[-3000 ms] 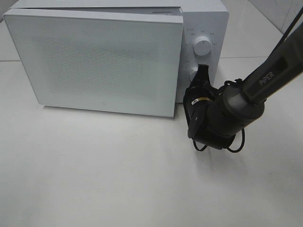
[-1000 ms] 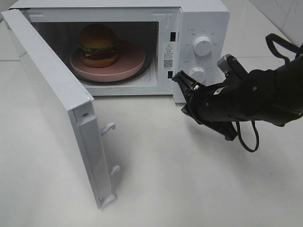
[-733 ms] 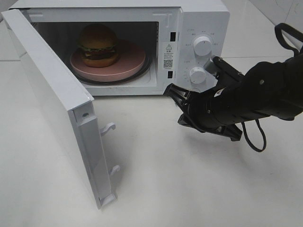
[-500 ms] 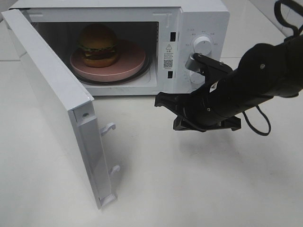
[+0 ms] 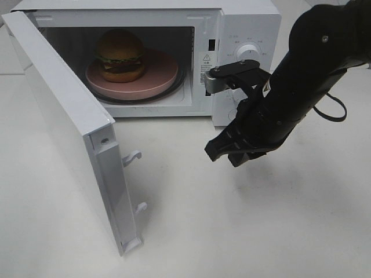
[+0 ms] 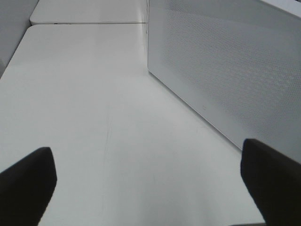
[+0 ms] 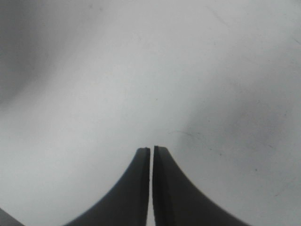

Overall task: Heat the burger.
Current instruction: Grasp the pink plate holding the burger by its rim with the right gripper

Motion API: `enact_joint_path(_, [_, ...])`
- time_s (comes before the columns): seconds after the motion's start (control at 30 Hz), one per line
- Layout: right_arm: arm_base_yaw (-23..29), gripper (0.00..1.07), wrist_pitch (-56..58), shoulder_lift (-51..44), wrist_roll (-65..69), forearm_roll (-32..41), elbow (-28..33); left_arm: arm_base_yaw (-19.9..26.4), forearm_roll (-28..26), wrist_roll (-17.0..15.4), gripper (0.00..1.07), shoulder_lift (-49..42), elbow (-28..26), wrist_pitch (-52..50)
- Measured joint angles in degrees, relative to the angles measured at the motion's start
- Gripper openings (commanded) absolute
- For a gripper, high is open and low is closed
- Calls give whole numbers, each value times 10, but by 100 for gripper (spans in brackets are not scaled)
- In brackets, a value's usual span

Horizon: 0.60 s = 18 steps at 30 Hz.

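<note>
The burger (image 5: 120,55) sits on a round pink plate (image 5: 165,72) inside the white microwave (image 5: 249,20), whose door (image 5: 58,110) stands swung wide open to the left. My right gripper (image 5: 219,152) hangs over the table in front of the control panel, pointing down and to the left, well apart from the burger. In the right wrist view the right gripper (image 7: 151,149) is shut, with only a thin slit and nothing held. My left gripper (image 6: 149,186) is open and empty, its fingers (image 6: 28,181) wide apart, facing the door's mesh outer face (image 6: 225,70).
The upper knob (image 5: 249,52) shows on the panel; the lower one is hidden behind my right arm. The open door's latch hooks (image 5: 133,156) stick out over the white table (image 5: 191,231). A table seam (image 6: 89,22) runs at the far end.
The door, slightly ajar three seconds ago, now stands open. Over the last second my right arm rose and turned its gripper downward. The burger has not moved.
</note>
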Motion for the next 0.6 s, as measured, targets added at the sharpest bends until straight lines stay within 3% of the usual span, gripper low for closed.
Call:
enact_joint_path(0.07, [0,7,58,0,-136,-1,-19,0,0,0,100,0,0,0])
enact_joint_path(0.27, [0,8,123,0,-347,-4,-42,0,0,0,100,0,0,0])
enact_joint_path(0.6, [0,11,129,0,-677,-25,-52,0,0,0,100,0,0,0])
